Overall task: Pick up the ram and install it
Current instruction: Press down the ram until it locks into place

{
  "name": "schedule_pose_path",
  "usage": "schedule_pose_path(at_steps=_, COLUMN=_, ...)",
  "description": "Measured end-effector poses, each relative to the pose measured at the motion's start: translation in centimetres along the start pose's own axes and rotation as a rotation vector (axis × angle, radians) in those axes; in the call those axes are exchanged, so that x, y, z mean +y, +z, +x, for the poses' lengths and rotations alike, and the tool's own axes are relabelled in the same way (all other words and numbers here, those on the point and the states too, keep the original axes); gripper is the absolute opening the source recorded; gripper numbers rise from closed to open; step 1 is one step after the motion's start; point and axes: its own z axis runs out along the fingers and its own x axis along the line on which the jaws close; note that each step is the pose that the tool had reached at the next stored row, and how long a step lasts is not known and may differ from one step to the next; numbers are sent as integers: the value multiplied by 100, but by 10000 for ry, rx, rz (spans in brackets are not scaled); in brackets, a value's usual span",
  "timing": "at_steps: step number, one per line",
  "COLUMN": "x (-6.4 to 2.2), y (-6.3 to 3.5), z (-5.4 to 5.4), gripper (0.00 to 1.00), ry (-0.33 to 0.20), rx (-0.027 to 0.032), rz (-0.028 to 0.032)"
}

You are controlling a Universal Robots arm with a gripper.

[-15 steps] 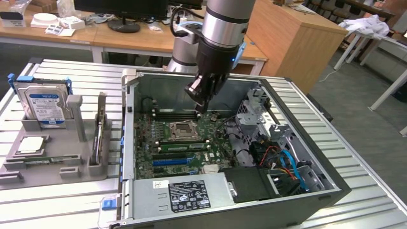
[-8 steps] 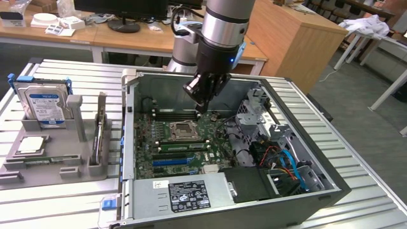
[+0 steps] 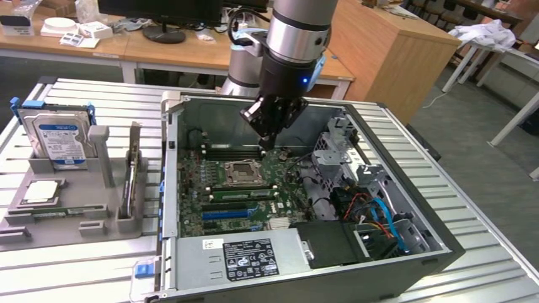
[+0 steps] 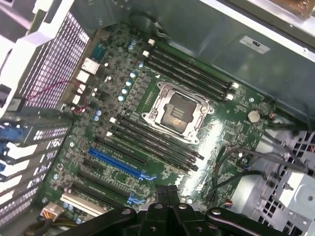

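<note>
The ram (image 3: pixel 132 172) stands in its holder beside the case while the empty claw (image 3: pixel 267 144), fingers closed, hovers over the motherboard (image 3: pixel 244 189); it should press squarely.

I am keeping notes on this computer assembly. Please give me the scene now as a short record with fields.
gripper: shut, holding nothing, low inside the open computer case, above the motherboard
processor socket: empty, memory slots on both sides of it
ram: a green stick stands on edge in the grey holder, on the exterior view's left
hard drive: upright in the same holder
processor chip: flat on the holder
</note>
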Motion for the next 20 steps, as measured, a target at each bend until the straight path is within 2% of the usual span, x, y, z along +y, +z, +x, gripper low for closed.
schedule_pose_path(at_steps=9, x=0, y=1, z=1, gripper=11, ry=973, rx=158, rz=-48)
schedule_pose_path(at_steps=20, x=1, y=4, z=2, gripper=11, ry=2314, rx=256, rz=-69)
